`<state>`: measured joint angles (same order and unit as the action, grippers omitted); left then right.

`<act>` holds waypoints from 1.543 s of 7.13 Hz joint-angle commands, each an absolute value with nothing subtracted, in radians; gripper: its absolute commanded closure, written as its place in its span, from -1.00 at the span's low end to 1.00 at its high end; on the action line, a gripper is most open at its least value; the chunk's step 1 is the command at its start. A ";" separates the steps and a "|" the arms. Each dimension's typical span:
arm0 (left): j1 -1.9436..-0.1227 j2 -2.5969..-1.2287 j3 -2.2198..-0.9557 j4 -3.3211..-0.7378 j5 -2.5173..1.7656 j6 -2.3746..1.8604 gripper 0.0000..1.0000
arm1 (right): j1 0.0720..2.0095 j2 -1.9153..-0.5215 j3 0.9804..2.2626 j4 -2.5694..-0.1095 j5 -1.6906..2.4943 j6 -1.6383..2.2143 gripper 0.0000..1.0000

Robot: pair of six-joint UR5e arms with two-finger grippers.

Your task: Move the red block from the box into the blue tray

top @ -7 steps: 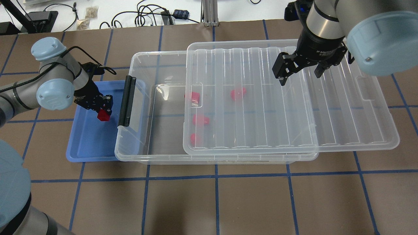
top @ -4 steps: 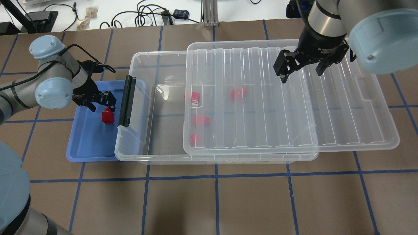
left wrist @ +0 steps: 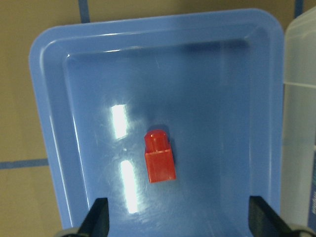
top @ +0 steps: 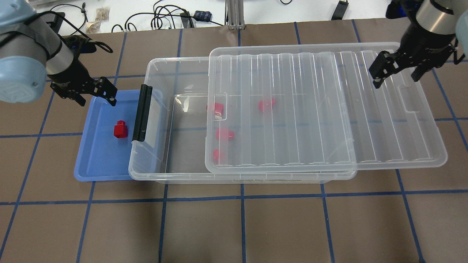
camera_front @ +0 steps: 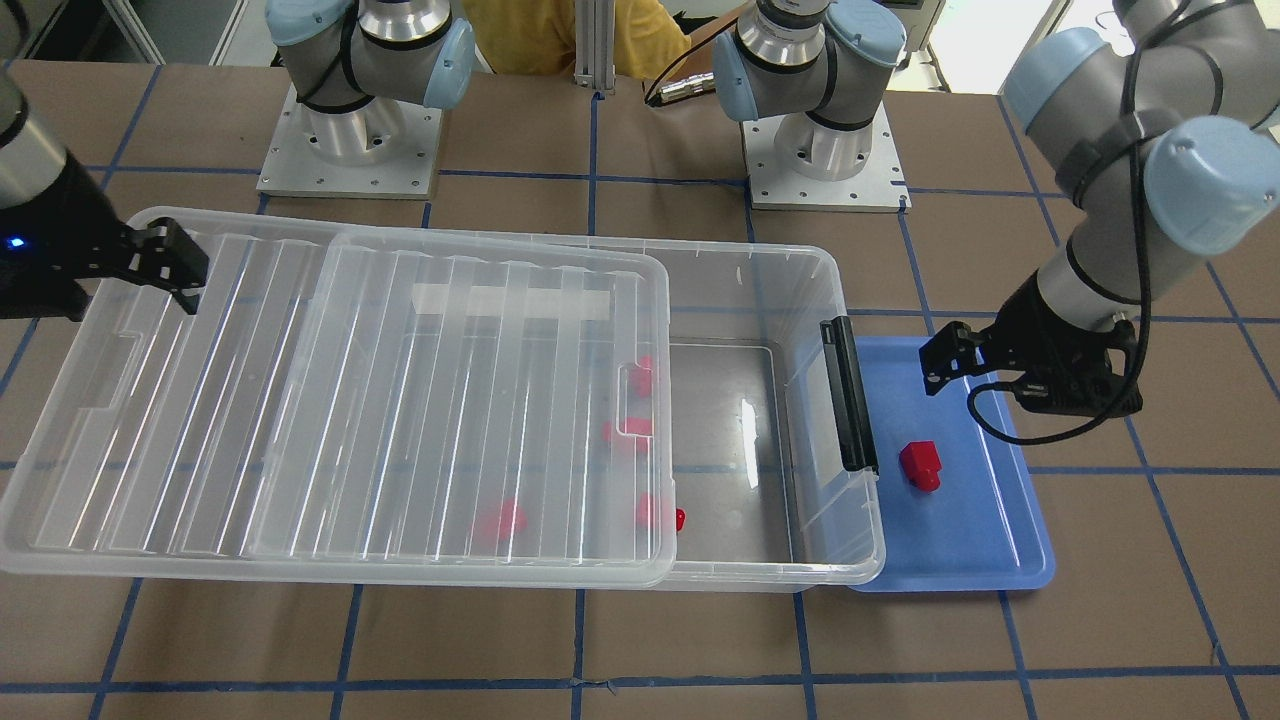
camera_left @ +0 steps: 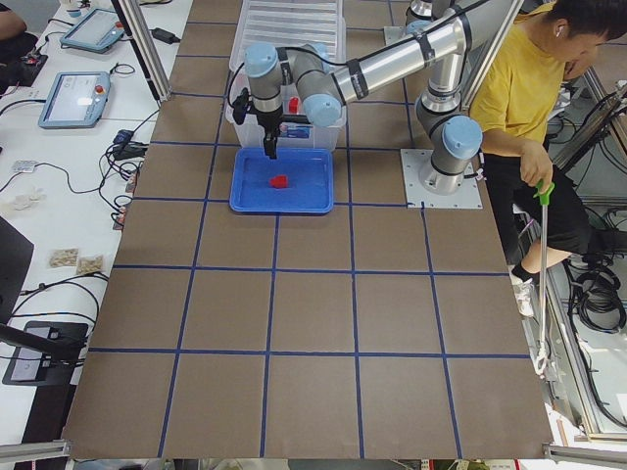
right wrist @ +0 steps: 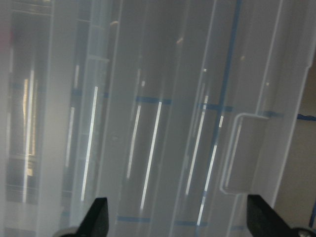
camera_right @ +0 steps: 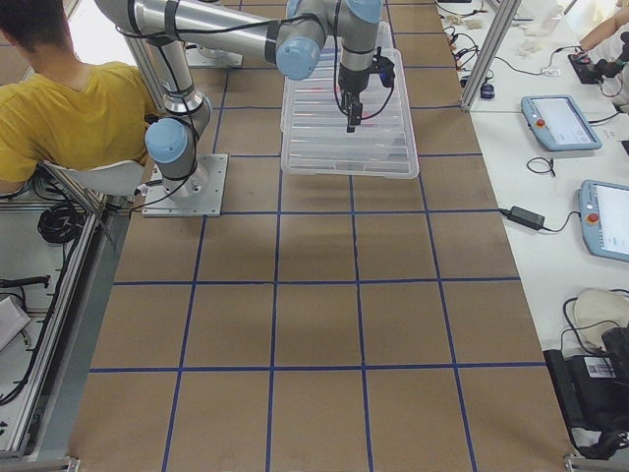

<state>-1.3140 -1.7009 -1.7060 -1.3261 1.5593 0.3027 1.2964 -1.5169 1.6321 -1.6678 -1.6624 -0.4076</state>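
A red block [top: 120, 130] [camera_front: 921, 465] [left wrist: 159, 157] lies loose in the blue tray [top: 95, 160] [camera_front: 1000, 530] [left wrist: 222, 98]. My left gripper [top: 94, 95] [camera_front: 955, 362] is open and empty, raised above the tray's far edge. The clear box [top: 153, 160] [camera_front: 800, 300] stands beside the tray, its black latch [top: 142, 112] toward it. Its ribbed lid [top: 402, 146] [camera_front: 150, 450] [right wrist: 148, 123] is slid aside, half over the box. Several red blocks [top: 223, 134] show inside through the lid. My right gripper [top: 396, 73] is open and empty above the lid's far right part.
Cables and small devices [top: 172, 18] lie beyond the table's far edge. A person in a yellow shirt [camera_left: 509, 88] sits by the robot bases [camera_front: 350, 130]. Brown table with blue grid lines [top: 241, 197] stretches in front of the box.
My left gripper let go of the red block, which now lies in the tray, then rose almost straight up. My right gripper moved right along the lid.
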 commanded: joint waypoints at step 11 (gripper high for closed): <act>-1.634 -1.514 -1.601 -1.542 1.565 -0.063 -1.00 | 1.065 -1.414 1.758 -1.799 -1.605 -0.548 -1.00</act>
<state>-1.6337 -1.5149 -1.6014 -1.5417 1.5640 -0.0642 1.0603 -1.4121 1.7546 -1.8063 -1.6674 -0.5839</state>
